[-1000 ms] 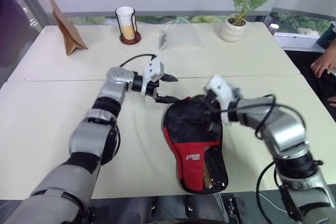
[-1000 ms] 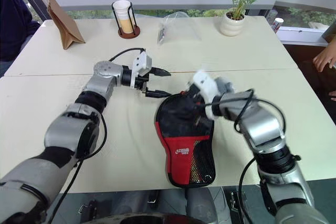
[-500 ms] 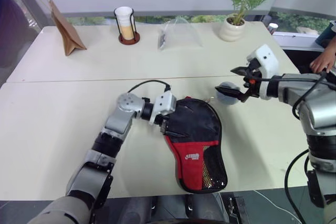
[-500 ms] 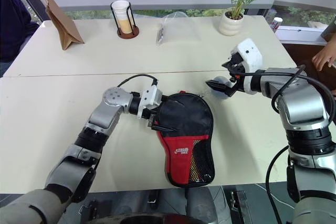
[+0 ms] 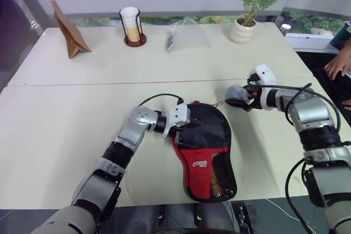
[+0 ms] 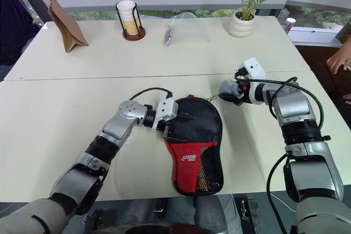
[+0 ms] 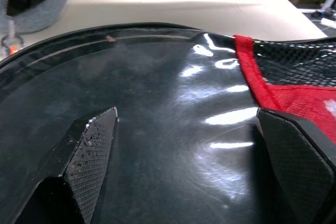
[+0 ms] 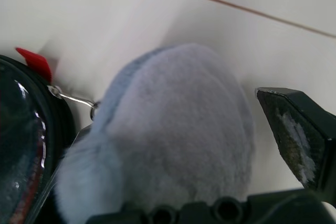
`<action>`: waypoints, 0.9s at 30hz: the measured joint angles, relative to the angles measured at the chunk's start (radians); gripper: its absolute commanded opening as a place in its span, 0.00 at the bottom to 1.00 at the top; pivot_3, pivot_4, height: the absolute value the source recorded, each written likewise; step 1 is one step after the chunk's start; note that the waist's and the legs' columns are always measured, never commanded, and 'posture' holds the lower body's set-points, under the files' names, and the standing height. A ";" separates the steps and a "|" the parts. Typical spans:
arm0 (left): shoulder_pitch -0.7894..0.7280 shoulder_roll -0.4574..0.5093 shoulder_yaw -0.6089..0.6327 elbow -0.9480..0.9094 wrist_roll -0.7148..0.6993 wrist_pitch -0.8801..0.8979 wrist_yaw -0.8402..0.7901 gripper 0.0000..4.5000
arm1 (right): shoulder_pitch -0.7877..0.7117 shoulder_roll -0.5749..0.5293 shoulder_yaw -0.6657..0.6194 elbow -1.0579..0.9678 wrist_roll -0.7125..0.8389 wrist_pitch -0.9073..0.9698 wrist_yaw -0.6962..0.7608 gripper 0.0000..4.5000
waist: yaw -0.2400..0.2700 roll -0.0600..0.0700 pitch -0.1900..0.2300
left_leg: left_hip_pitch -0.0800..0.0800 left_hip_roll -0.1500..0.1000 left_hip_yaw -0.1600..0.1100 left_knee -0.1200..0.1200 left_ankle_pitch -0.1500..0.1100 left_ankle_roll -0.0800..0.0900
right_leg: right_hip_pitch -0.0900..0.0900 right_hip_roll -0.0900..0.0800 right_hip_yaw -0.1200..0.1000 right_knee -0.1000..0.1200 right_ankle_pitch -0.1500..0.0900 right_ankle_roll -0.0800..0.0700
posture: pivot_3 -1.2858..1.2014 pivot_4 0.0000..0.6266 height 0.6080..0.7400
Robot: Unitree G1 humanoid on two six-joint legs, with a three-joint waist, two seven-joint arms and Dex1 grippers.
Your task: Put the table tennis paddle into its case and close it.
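Nearest the front edge of the table (image 5: 49, 152) lies the case (image 6: 193, 141), black fabric with its red panel, white logo and mesh pocket at the near end and the round black part further in. The left hand (image 6: 169, 123) is down on that round part at its left side, fingers (image 7: 89, 150) spread wide over the glossy black surface in the left wrist view, gripping nothing. The paddle itself can't be made out, so where it sits can't be told from here. Just past the case's far rim there's a small red tab and a thin metal chain running to a fluffy grey pompom (image 5: 236, 94). The right hand (image 6: 235, 92) is right at that pompom, and in the right wrist view the fluff sits between its widely parted fingers (image 8: 299, 129); whether they actually pinch it is hard to call. Further back: a brown paper bag (image 5: 68, 31), a cup in a black wire holder (image 5: 131, 24), a clear plastic bag (image 5: 186, 34) and a potted plant (image 5: 249, 9). A person's hand (image 5: 337, 64) shows at the far right.
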 measured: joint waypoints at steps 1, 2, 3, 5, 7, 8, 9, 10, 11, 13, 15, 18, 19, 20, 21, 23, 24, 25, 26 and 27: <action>-0.001 -0.001 0.000 0.004 0.000 0.000 0.002 1.00 | -0.002 0.002 0.000 0.007 -0.002 -0.002 0.002 0.72 | 0.000 0.000 0.000 | 0.001 0.000 0.000 0.000 0.000 0.000 | 0.001 0.000 0.000 0.000 0.000 0.000 | 0.52 0.24 0.95; -0.002 -0.001 0.000 0.006 0.000 0.000 0.004 1.00 | -0.004 0.004 0.000 0.013 -0.003 -0.004 0.005 0.60 | 0.000 0.000 0.000 | 0.001 0.000 0.000 0.000 0.000 0.000 | 0.001 0.000 0.000 0.000 0.000 0.000 | 0.52 0.24 0.95; -0.002 -0.002 0.000 0.007 0.000 0.000 0.007 1.00 | -0.006 0.004 0.000 0.016 -0.003 -0.005 0.008 0.48 | 0.000 0.001 0.000 | 0.001 0.000 0.000 0.000 0.000 0.000 | 0.001 0.000 0.000 0.000 0.000 0.000 | 0.52 0.24 0.95; -0.002 -0.005 -0.001 0.011 0.000 0.000 0.012 1.00 | -0.008 0.004 0.000 0.016 -0.003 -0.005 0.012 0.29 | 0.000 0.001 -0.001 | 0.002 0.000 0.000 0.000 0.000 0.000 | 0.002 0.000 0.000 0.000 0.000 0.000 | 0.52 0.24 0.95; -0.002 -0.006 -0.006 0.011 0.000 0.001 0.017 1.00 | -0.007 0.004 0.000 0.001 -0.001 0.005 0.018 0.09 | 0.000 0.001 -0.001 | 0.002 0.000 0.000 0.000 0.000 0.000 | 0.002 0.000 0.000 0.000 0.000 0.000 | 0.52 0.24 0.95; -0.002 -0.006 -0.007 0.010 0.000 0.002 0.017 1.00 | -0.007 0.004 0.000 -0.004 0.000 0.008 0.018 0.05 | 0.001 0.001 -0.001 | 0.002 0.000 0.000 0.000 0.000 0.000 | 0.002 0.000 0.000 0.000 0.000 0.000 | 0.52 0.24 0.95; -0.002 -0.006 -0.008 0.010 -0.001 0.002 0.018 1.00 | -0.002 0.003 -0.001 -0.021 0.001 0.020 0.018 0.04 | 0.001 0.001 -0.001 | 0.002 0.000 0.000 0.000 0.000 0.000 | 0.002 0.000 0.000 0.000 0.000 0.000 | 0.52 0.24 0.95; -0.002 -0.006 -0.010 0.010 0.000 0.003 0.019 1.00 | 0.005 0.001 -0.002 -0.035 0.001 0.029 0.018 0.04 | 0.002 0.001 -0.001 | 0.002 0.000 0.000 0.000 0.000 0.000 | 0.003 0.000 0.000 0.000 0.000 0.000 | 0.52 0.24 0.95; -0.002 -0.007 -0.012 0.010 0.000 0.003 0.020 1.00 | 0.020 -0.004 -0.004 -0.059 0.001 0.039 0.016 0.04 | 0.002 0.001 -0.001 | 0.002 0.000 0.000 0.000 0.000 0.000 | 0.003 0.000 0.000 0.000 0.000 0.000 | 0.52 0.24 0.95; -0.004 -0.008 -0.015 0.012 0.000 0.003 0.021 1.00 | 0.053 -0.017 -0.008 -0.111 0.001 0.050 0.010 0.04 | 0.004 0.002 -0.001 | 0.002 0.000 0.000 0.000 0.000 0.000 | 0.003 0.000 0.000 -0.001 0.000 0.000 | 0.52 0.24 0.95; -0.005 -0.008 -0.018 0.015 0.000 0.003 0.023 1.00 | 0.092 -0.027 -0.015 -0.173 0.001 0.066 0.002 0.04 | 0.004 0.003 -0.002 | 0.002 0.000 0.000 0.000 0.000 0.000 | 0.003 0.000 0.000 -0.001 0.000 0.000 | 0.52 0.24 0.95; -0.010 -0.009 -0.023 0.022 0.000 0.003 0.027 1.00 | 0.169 -0.045 -0.032 -0.291 0.001 0.088 -0.025 0.04 | 0.009 0.003 -0.002 | 0.003 0.000 -0.001 0.000 0.000 0.000 | 0.004 0.000 0.000 -0.001 0.000 0.000 | 0.52 0.24 0.95; -0.016 -0.011 -0.025 0.027 0.000 0.003 0.029 1.00 | 0.201 -0.056 -0.043 -0.336 0.001 0.101 -0.034 0.04 | 0.011 0.004 -0.002 | 0.003 0.000 -0.001 0.000 0.000 0.000 | 0.004 0.000 0.000 -0.001 0.000 0.000 | 0.52 0.24 0.95; -0.020 -0.016 -0.031 0.031 0.000 0.004 0.030 1.00 | 0.245 -0.070 -0.053 -0.398 0.001 0.117 -0.046 0.04 | 0.017 0.004 -0.003 | 0.003 0.000 -0.001 0.000 0.000 0.000 | 0.004 0.000 0.000 -0.001 0.000 0.000 | 0.52 0.24 0.95; -0.022 -0.017 -0.032 0.033 0.000 0.005 0.031 1.00 | 0.277 -0.077 -0.060 -0.445 0.002 0.129 -0.056 0.04 | 0.020 0.004 -0.003 | 0.003 0.000 -0.001 0.000 0.000 0.000 | 0.005 0.000 0.000 -0.001 0.000 0.000 | 0.52 0.24 0.95; -0.024 -0.018 -0.036 0.036 0.000 0.005 0.033 1.00 | 0.354 -0.099 -0.082 -0.550 0.005 0.156 -0.075 0.04 | 0.024 0.005 -0.003 | 0.003 0.000 -0.001 0.001 0.000 0.000 | 0.005 0.000 -0.001 -0.001 0.000 0.000 | 0.52 0.24 0.95; -0.026 -0.018 -0.038 0.040 0.000 0.005 0.033 1.00 | 0.407 -0.111 -0.102 -0.617 0.007 0.176 -0.087 0.04 | 0.026 0.005 -0.003 | 0.003 0.000 -0.001 0.001 0.000 0.000 | 0.006 0.000 -0.001 -0.001 0.000 0.000 | 0.52 0.24 0.95; -0.026 -0.017 -0.038 0.043 0.000 0.005 0.033 1.00 | 0.438 -0.118 -0.114 -0.654 0.009 0.188 -0.093 0.04 | 0.025 0.005 -0.003 | 0.003 0.000 -0.001 0.001 0.000 0.000 | 0.006 0.000 -0.001 -0.002 0.000 0.000 | 0.52 0.24 0.95; -0.028 -0.017 -0.039 0.047 0.000 0.005 0.032 1.00 | 0.469 -0.126 -0.129 -0.689 0.010 0.202 -0.100 0.04 | 0.025 0.005 -0.003 | 0.004 0.000 -0.001 0.001 0.000 0.000 | 0.006 0.000 -0.001 -0.002 0.000 0.000 | 0.52 0.24 0.95; -0.028 -0.017 -0.039 0.050 0.000 0.004 0.032 1.00 | 0.503 -0.137 -0.144 -0.729 0.015 0.220 -0.105 0.04 | 0.025 0.005 -0.003 | 0.004 0.000 -0.001 0.001 0.000 0.000 | 0.007 0.000 -0.001 -0.002 0.000 0.000 | 0.52 0.24 0.95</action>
